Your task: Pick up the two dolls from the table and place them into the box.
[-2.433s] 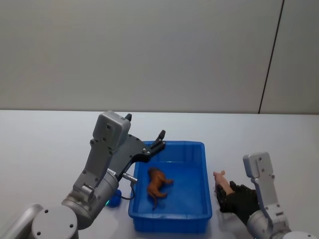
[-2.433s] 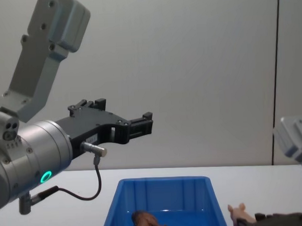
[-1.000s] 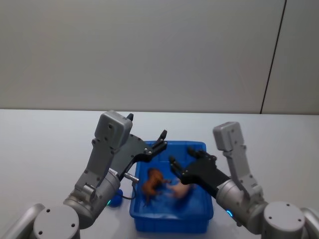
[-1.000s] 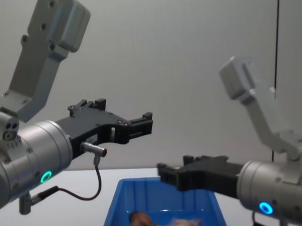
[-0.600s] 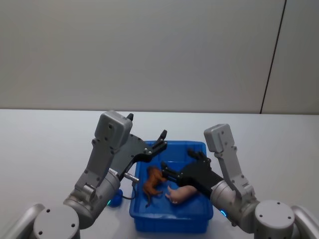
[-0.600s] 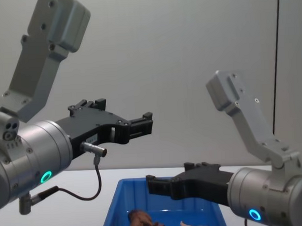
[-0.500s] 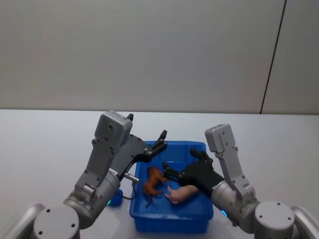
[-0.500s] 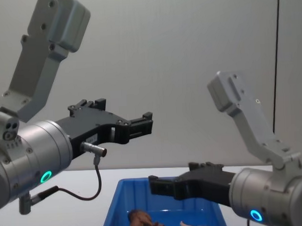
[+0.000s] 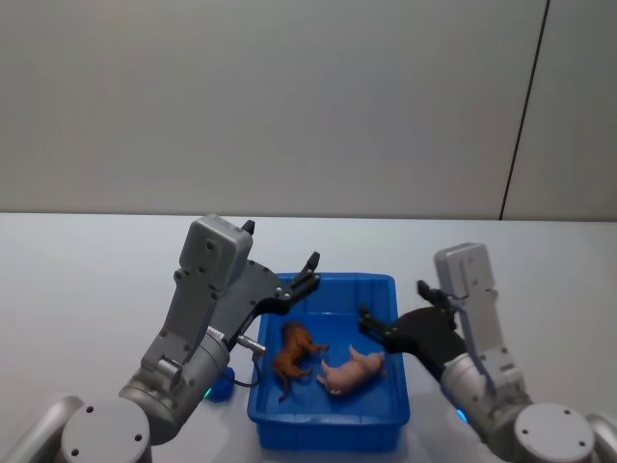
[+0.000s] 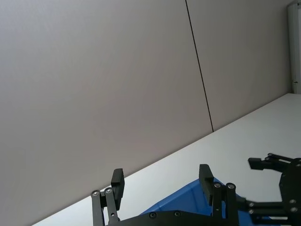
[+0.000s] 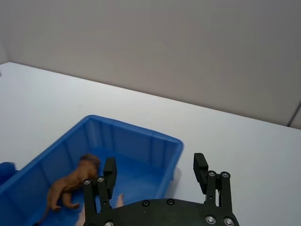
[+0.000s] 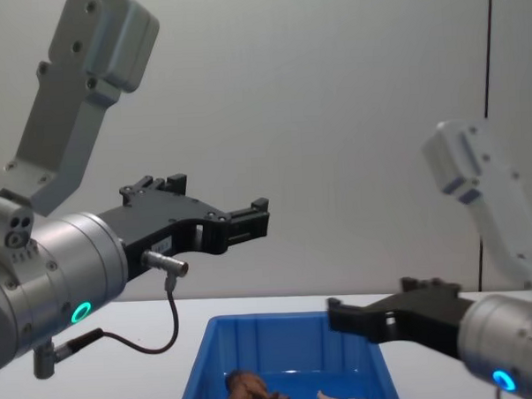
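On the head view, the brown doll [image 9: 292,354] and the pink doll [image 9: 352,371] lie side by side inside the box [image 9: 328,282] on the table [image 9: 77,280]. A blue ball [image 9: 221,386] is half hidden behind my left arm [image 9: 207,289].

Right wrist view: my right tool [image 11: 155,164] is spread wide and empty by the box's rim, and a finger covers most of the pink doll.

Left wrist view: my left tool [image 10: 161,175] gapes empty too.

Chest view: the lower edge cuts off both dolls.
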Robot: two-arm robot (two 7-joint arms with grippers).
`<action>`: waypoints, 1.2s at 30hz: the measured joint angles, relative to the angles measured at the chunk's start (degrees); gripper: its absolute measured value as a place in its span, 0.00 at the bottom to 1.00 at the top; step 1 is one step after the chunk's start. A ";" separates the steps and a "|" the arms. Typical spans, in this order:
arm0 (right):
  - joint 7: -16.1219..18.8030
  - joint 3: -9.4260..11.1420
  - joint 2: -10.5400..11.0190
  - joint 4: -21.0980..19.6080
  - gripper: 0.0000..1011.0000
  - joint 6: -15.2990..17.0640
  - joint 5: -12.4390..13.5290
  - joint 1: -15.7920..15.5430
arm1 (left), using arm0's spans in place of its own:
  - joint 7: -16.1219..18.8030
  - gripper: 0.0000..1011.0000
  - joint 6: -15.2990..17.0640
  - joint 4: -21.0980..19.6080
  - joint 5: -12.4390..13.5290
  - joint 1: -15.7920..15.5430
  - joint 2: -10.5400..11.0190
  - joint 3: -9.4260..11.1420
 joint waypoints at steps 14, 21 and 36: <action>-7.17 2.20 2.58 -4.84 0.99 0.46 0.97 -3.56 | 0.13 0.99 -0.01 -0.05 -0.31 0.26 0.06 -0.11; -8.95 2.77 3.28 -6.11 0.99 0.57 1.25 -4.50 | 0.75 0.99 0.10 -0.29 -2.82 1.18 0.75 -0.70; -10.42 3.25 3.85 -7.15 0.99 0.66 1.44 -5.27 | 0.94 0.99 0.43 0.23 -10.10 3.66 3.12 -2.70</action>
